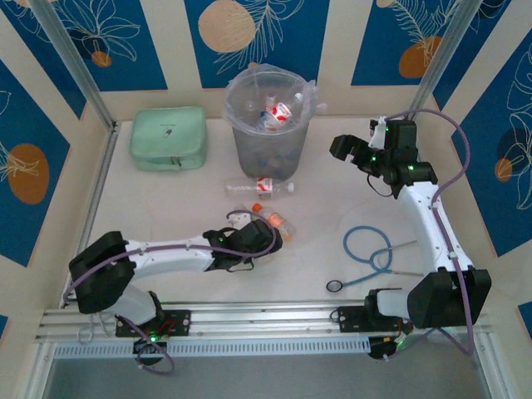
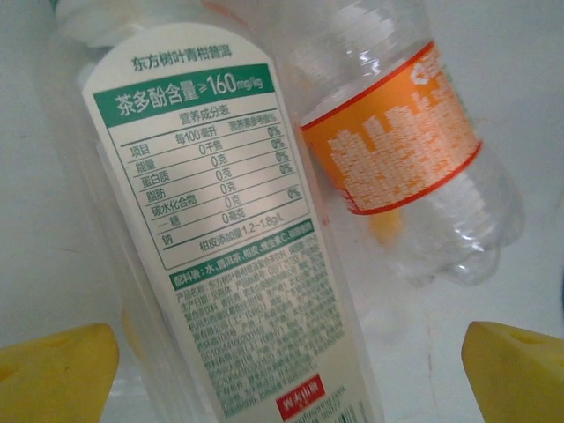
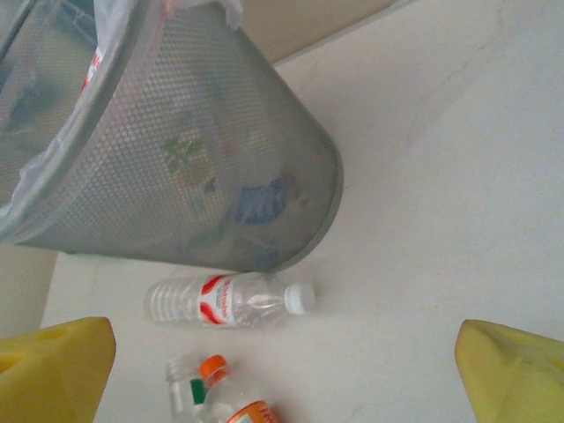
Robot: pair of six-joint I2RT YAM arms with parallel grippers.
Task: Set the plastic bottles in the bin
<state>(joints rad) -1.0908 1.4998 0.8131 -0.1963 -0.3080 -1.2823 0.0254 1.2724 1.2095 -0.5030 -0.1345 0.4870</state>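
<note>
From above, the bin [image 1: 249,154] is standing at the far middle of the table [image 1: 332,208] with several plastic bottles [image 1: 274,112] lying inside it. A mint-green case [image 1: 168,138] is sitting to its left and a blue stethoscope [image 1: 371,253] is lying by the right arm. A white-capped bottle [image 1: 259,186] is lying just in front of the bin. The right wrist view is bringing out its red label and the bin's mesh wall. The right pincer [image 3: 282,379] is hanging released beside the bin, nothing between its yellow fingers [image 3: 53,370]. The left pincer [image 1: 264,233] is sitting low, released. Its own view is showing a green-labelled bottle [image 2: 220,264] and an orange-labelled bottle [image 2: 397,132] lying together between the wide-spread tips, their print readable.
</note>
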